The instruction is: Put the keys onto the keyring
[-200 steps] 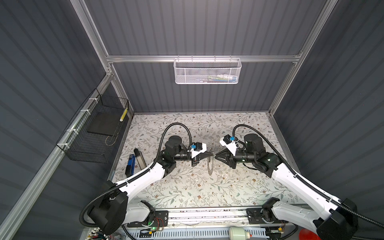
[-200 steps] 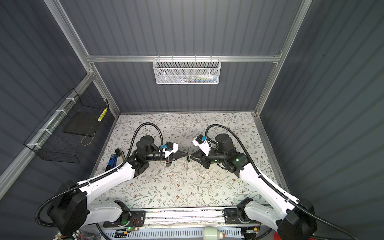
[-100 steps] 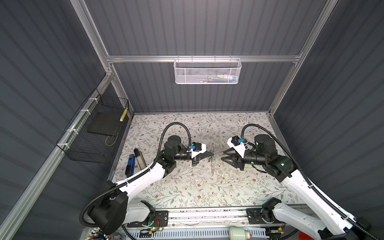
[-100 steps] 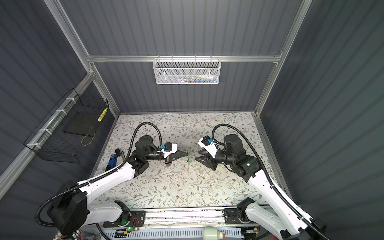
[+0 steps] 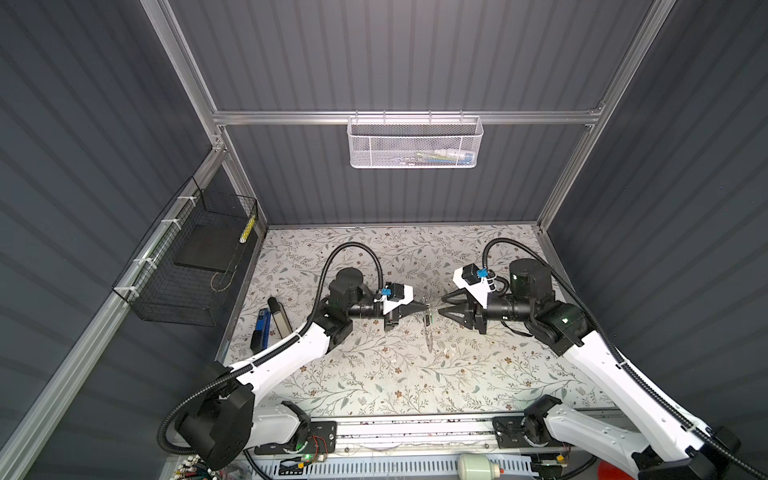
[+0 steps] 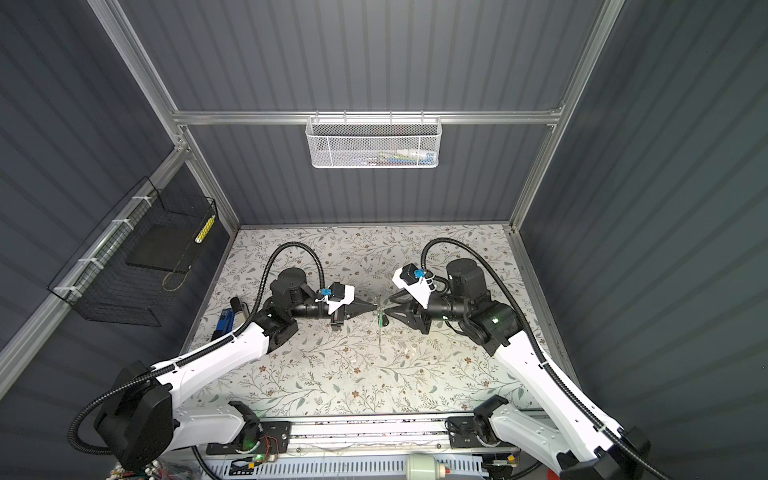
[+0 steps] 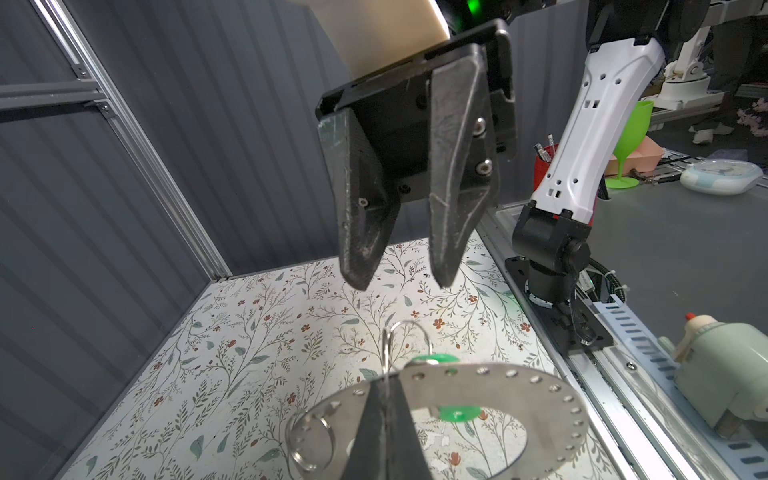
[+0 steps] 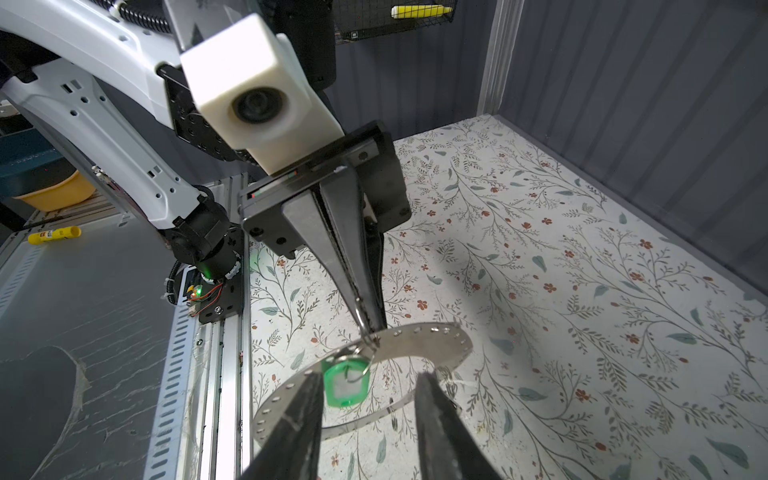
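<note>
No legible text anywhere; yellow stick (image 8: 54, 235) label too blurred to read.

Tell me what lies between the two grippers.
The keyring, green tag on it, gripped at its rim by the left gripper; the right gripper is open. Both wrist views show it.

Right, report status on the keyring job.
Left hand shut on keyring rim, held aloft. Right hand open, empty. Green tag hangs at the rim just ahead of the right fingertips. Nothing blocking.
</note>
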{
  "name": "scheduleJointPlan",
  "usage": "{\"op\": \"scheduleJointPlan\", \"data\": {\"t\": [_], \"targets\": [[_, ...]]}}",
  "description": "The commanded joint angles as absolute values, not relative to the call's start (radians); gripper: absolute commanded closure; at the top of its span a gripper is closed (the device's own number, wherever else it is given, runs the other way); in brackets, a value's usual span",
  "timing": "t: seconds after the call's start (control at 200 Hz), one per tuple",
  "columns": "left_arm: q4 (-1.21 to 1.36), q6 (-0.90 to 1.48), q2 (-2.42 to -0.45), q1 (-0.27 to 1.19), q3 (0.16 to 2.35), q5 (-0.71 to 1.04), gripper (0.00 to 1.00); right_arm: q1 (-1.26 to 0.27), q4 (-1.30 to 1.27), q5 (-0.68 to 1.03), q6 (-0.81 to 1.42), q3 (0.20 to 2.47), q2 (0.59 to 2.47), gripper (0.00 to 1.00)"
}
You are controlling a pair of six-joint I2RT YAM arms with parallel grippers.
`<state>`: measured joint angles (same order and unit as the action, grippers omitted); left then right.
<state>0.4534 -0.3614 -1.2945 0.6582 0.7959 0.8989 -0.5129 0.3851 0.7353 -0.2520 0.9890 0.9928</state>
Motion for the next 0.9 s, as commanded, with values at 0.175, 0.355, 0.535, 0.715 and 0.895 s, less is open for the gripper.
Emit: {"op": "scheduleJointPlan", "data": {"t": [0.175, 0.355, 0.535, 0.715, 0.895], "targets": [[0.414, -0.391, -1.299, 0.666, 0.853, 0.921, 1.00, -0.549, 0.381, 0.732, -0.324, 1.058, 1.054, 0.67], [0.397, -0.399, -1.298, 0.667, 0.861, 0.933, 1.00, -0.559, 0.418, 0.719, -0.354, 1.063, 1.074, 0.72], [0.380, -0.399, -1.301, 0.668, 0.873, 0.955, 1.00, -0.568, 0.419, 0.693, -0.375, 1.060, 1.081, 0.79], [0.355, -0.408, -1.310, 0.670, 0.885, 0.983, 1.00, -0.593, 0.449, 0.639, -0.414, 1.074, 1.098, 0.87], [0.324, -0.424, -1.308, 0.670, 0.896, 0.991, 1.00, -0.602, 0.448, 0.608, -0.429, 1.062, 1.082, 1.00]]}}
